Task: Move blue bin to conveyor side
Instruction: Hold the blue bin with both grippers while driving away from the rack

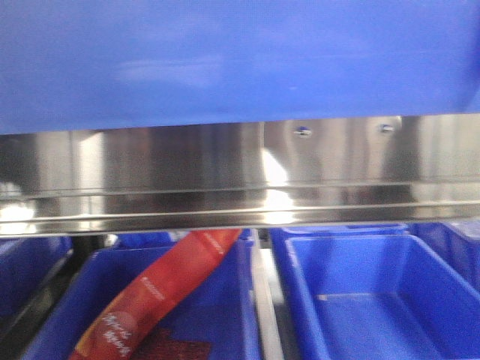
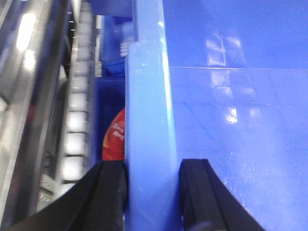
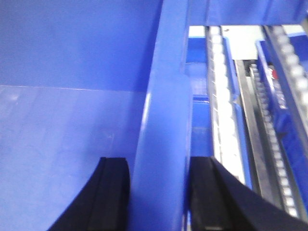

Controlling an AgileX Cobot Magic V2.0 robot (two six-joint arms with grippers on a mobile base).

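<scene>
The blue bin (image 1: 225,60) is big and shiny — its thick walls sit squeezed inside the left gripper (image 2: 151,192) and right gripper (image 3: 159,192).

A brushed stainless-steel rail (image 1: 187,172), fixed with two screws (image 1: 302,131), runs across the front view. Below it stand smaller blue bins: one (image 1: 217,307) holds a long red printed packet (image 1: 161,289) leaning diagonally, and another (image 1: 360,315) sits to its right beyond a metal divider (image 1: 264,300). Wrist views show white roller tracks (image 2: 74,125) (image 3: 221,110) alongside further blue bins.
</scene>
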